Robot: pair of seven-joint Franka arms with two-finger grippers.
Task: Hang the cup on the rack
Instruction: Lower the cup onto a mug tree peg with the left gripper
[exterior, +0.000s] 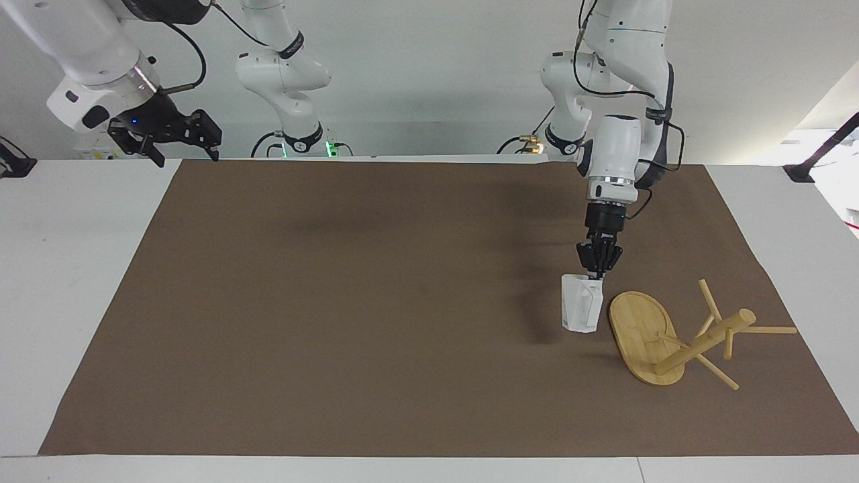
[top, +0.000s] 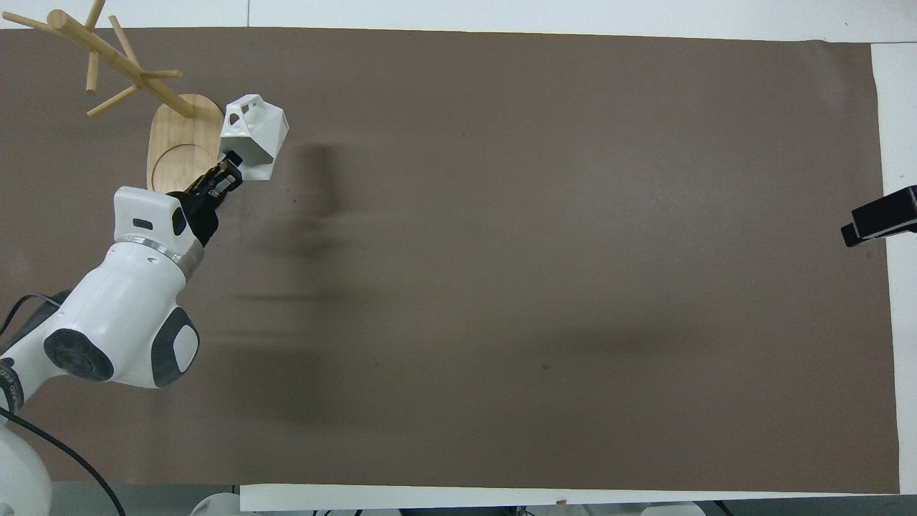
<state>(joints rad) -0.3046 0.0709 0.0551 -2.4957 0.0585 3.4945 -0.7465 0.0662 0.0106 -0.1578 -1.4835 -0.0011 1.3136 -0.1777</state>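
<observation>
Starting at the right arm's end of the table, we see the right gripper (exterior: 176, 137) raised over the mat's (exterior: 376, 302) edge, its fingers spread wide and holding nothing; this arm waits. Moving across to the left arm's end, the left gripper (exterior: 596, 270) is clamped on the rim of the cup (exterior: 581, 303), which hangs tilted just beside the rack (exterior: 678, 339) and low over the mat; we cannot tell whether its base touches the mat. The cup is thus picked up and brought close, so we judge the grasp done. What is left is the hanging itself: the handle is on no peg, and the rack stands upright, its oval base flat on the mat and its post rising from it. We judge it needs no righting first. We can read no brand, label or writing on anything here.
</observation>
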